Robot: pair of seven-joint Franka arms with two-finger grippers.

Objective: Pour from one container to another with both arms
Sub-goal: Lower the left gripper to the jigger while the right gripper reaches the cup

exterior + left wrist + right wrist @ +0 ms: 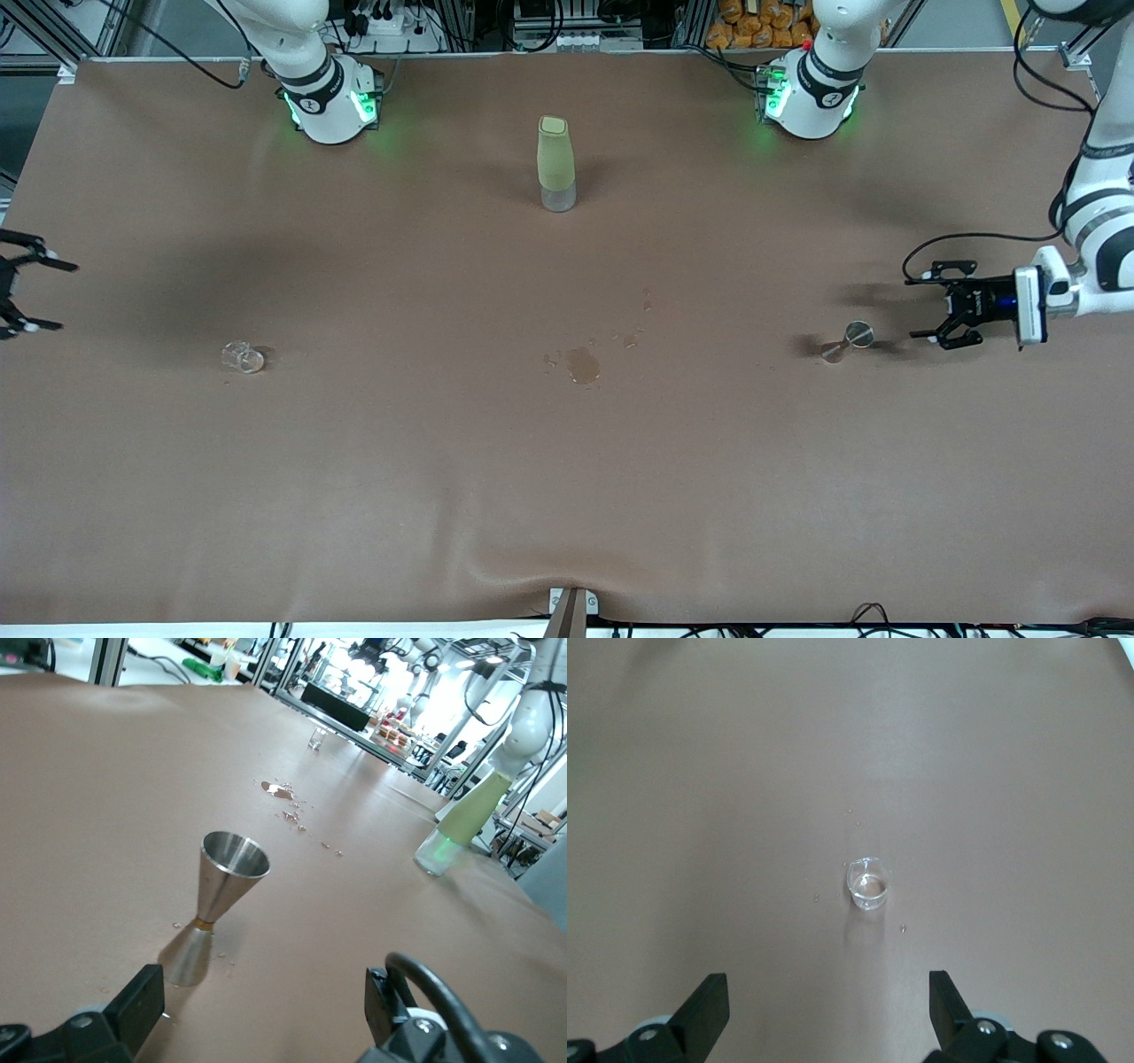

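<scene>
Left hand (932, 306) wide open, empty, low at the left arm's end of the bench (567, 496), just beside the steel measuring cup (848, 341), not touching it. Cup upright on the bench. Right hand (27, 292) wide open, empty, at the right arm's end; small clear glass (243, 357) on the bench near it. Green bottle (556, 164) upright between the arm bases. Small spill (582, 363) mid-bench.

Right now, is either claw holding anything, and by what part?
Nothing is held. The left claw is open beside the metal jigger, not touching it. The right claw is open, with the small clear glass untouched.
</scene>
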